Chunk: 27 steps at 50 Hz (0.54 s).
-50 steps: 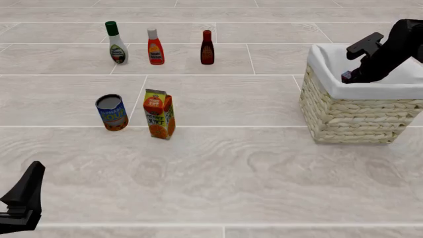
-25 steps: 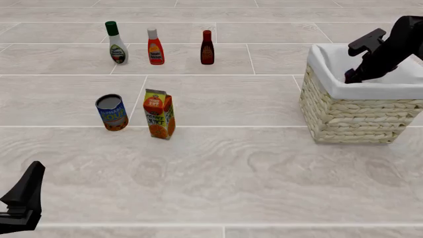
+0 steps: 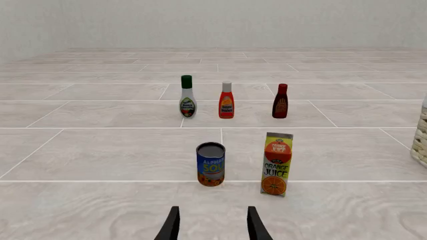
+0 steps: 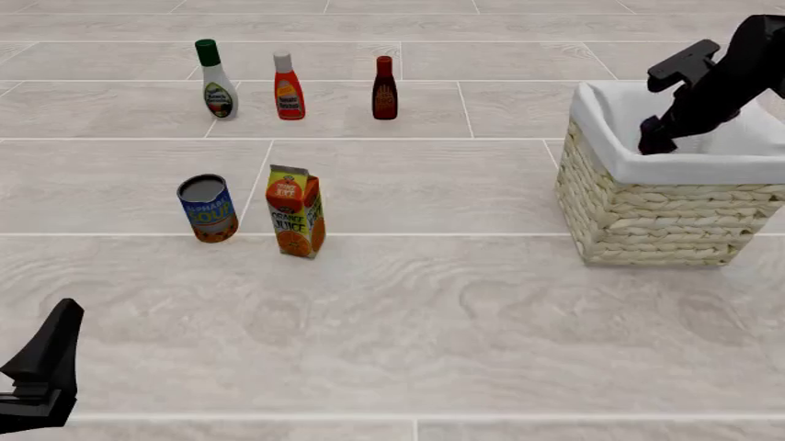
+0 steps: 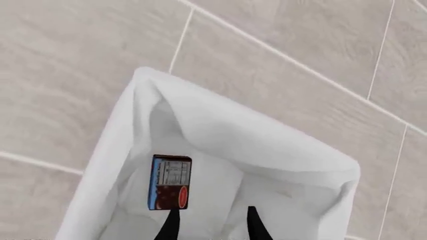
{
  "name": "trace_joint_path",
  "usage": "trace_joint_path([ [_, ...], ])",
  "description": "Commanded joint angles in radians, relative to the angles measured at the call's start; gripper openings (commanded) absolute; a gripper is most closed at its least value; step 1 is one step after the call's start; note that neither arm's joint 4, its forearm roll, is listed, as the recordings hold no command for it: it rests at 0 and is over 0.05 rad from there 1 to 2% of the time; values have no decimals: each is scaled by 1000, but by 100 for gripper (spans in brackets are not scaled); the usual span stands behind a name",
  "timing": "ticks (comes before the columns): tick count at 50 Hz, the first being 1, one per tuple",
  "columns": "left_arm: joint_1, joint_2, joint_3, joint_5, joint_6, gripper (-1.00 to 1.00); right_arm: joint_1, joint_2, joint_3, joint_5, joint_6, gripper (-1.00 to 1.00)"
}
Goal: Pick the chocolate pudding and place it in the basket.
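Observation:
The chocolate pudding (image 5: 169, 182), a small brown carton with a blue face, lies on the white liner inside the basket (image 5: 233, 125). My right gripper (image 5: 212, 225) hangs open just above it, holding nothing. In the front view the right gripper (image 4: 655, 141) hovers over the wicker basket (image 4: 656, 211) at the right, and the pudding is hidden inside. My left gripper (image 4: 55, 340) rests low at the near left, open and empty, with its fingers (image 3: 172, 226) pointing toward the can and the juice.
A blue-labelled can (image 4: 208, 209) and an orange juice carton (image 4: 296, 211) stand left of centre. Behind them stand three bottles: green-capped dressing (image 4: 216, 79), red ketchup (image 4: 289, 86) and a dark sauce (image 4: 385, 88). The basket's edge (image 3: 421, 140) shows in the left wrist view.
My right gripper has let go of the pudding, leaving it lying inside the basket. The left arm has not moved.

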Motion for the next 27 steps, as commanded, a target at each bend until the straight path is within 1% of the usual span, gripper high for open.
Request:
trace_joint_path([
  [1,1,0,1,-1,0,100,4,-21,-10,13,3,100],
  [13,0,0,1,-1,0,100,-1,-49,6,13,1,100],
  [27,0,0,1,-1,0,100,-1,-99,52,8,2,100],
])
